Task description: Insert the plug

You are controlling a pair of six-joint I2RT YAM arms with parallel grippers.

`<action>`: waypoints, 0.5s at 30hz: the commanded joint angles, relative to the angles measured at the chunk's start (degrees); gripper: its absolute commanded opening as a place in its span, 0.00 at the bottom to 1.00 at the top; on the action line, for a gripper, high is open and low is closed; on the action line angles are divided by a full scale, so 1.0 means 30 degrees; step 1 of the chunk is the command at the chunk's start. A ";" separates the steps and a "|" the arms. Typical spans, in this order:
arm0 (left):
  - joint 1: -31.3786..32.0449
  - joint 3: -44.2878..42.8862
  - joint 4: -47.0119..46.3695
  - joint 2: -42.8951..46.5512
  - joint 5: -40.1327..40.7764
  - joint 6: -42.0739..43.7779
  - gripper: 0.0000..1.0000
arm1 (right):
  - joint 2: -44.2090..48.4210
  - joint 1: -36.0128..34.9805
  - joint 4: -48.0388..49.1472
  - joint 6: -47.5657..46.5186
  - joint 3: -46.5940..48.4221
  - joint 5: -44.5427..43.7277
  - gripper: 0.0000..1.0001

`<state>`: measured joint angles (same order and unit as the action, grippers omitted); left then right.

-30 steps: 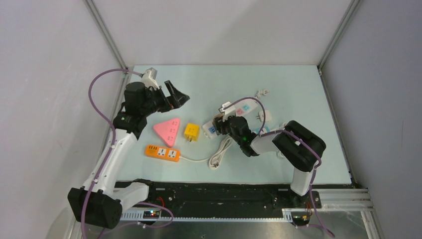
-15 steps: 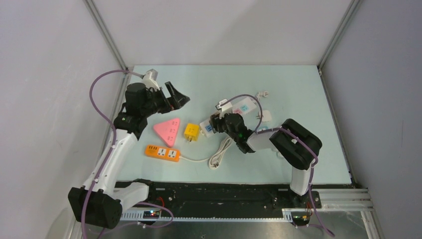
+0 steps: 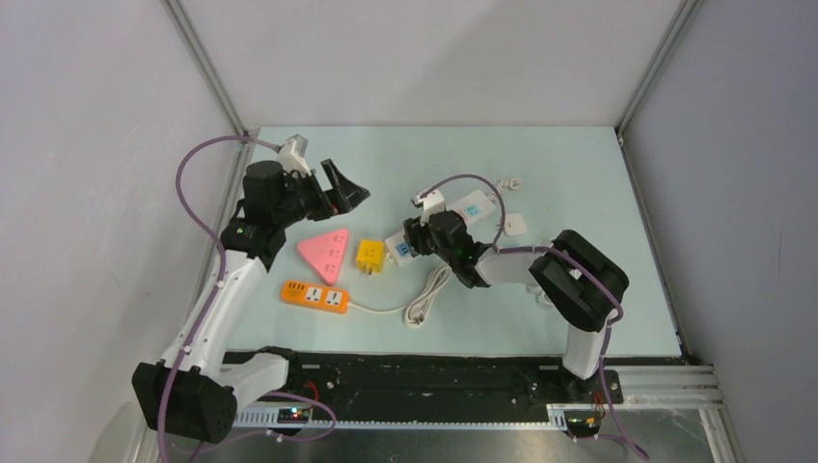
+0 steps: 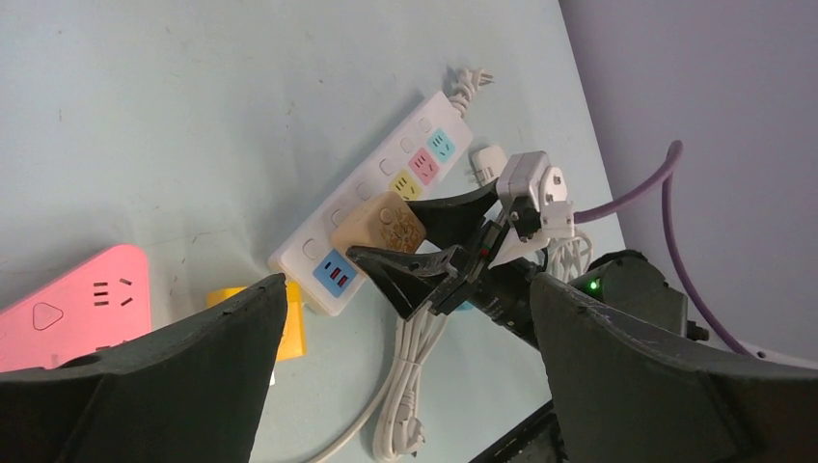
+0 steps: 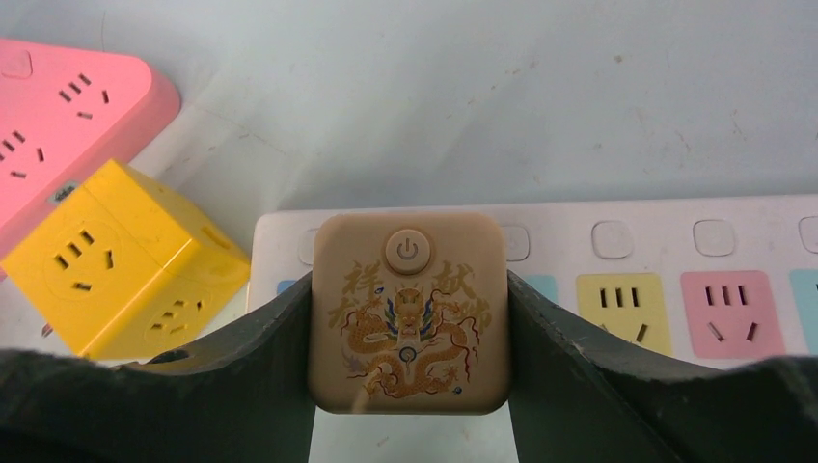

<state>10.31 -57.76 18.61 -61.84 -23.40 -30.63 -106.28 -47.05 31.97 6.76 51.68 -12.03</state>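
Note:
My right gripper [image 5: 408,289] is shut on the plug [image 5: 408,313], a beige square block with a dragon print and a round power button. It hangs over the left part of the white power strip [image 5: 666,217], beside the strip's yellow socket [image 5: 617,304]. Whether the plug touches the strip I cannot tell. In the left wrist view the plug [image 4: 379,224] sits between the right gripper's fingers [image 4: 424,275], close to the blue end of the strip [image 4: 395,169]. My left gripper [image 3: 342,188] hovers open and empty above the table's far left.
A pink triangular socket block [image 3: 326,253] and a yellow cube socket [image 3: 370,256] lie just left of the strip. An orange strip [image 3: 315,295] lies nearer, its white cable coiled [image 3: 424,299] below the right gripper. A small white adapter [image 3: 514,225] lies right of the strip.
My right gripper has carried the plug only slightly leftward, still over the same part of the white strip. The left arm has stayed where it was.

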 commanded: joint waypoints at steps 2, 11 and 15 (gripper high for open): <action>-0.0095 -0.0431 -0.0359 0.0262 -0.0598 0.0076 1.00 | 0.0322 0.0042 -0.9578 0.1575 0.0286 0.1990 0.31; -0.0095 -0.0461 -0.0371 0.0402 -0.1452 0.1137 1.00 | 0.3373 0.1207 -1.2215 0.0460 0.6979 0.3493 0.99; -0.0095 -0.0610 -0.0346 0.0694 -0.1076 0.1405 1.00 | 0.4645 0.1665 -1.1775 0.0434 0.7638 0.2941 0.99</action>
<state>10.31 -57.76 18.59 -61.80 -26.24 -28.80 -98.37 -43.51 -1.28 8.10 71.18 -2.70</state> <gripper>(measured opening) 0.996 0.993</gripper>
